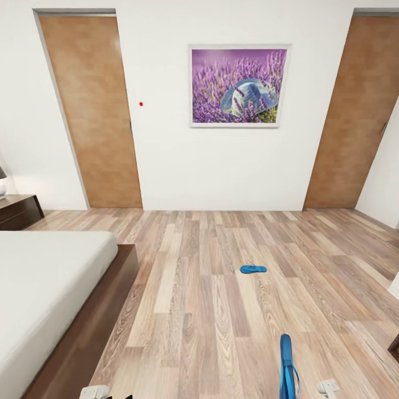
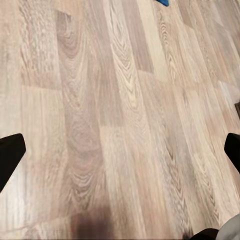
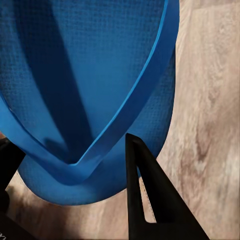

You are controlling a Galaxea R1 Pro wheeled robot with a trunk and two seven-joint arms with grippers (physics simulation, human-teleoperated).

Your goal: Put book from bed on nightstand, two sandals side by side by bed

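Note:
One blue sandal [image 1: 253, 269] lies flat on the wood floor in the middle of the bedroom, well away from the bed [image 1: 50, 277]. The other sandal [image 1: 286, 366] hangs on edge at the lower right, and its sole and strap [image 3: 95, 75] sit right in front of the right wrist camera. My right gripper [image 3: 75, 185] is shut on this sandal, with one black finger [image 3: 150, 200] against its rim. My left gripper [image 2: 120, 152] hangs open over bare floor, and a blue sandal corner [image 2: 162, 2] peeks in at the frame edge. The book is out of view. The dark nightstand [image 1: 19, 210] stands beyond the bed.
Two closed wooden doors [image 1: 91, 111] [image 1: 354, 116] flank a framed lavender picture [image 1: 239, 87] on the white far wall. Plank floor [image 1: 210, 310] stretches between the bed's dark frame [image 1: 105, 310] and the right wall.

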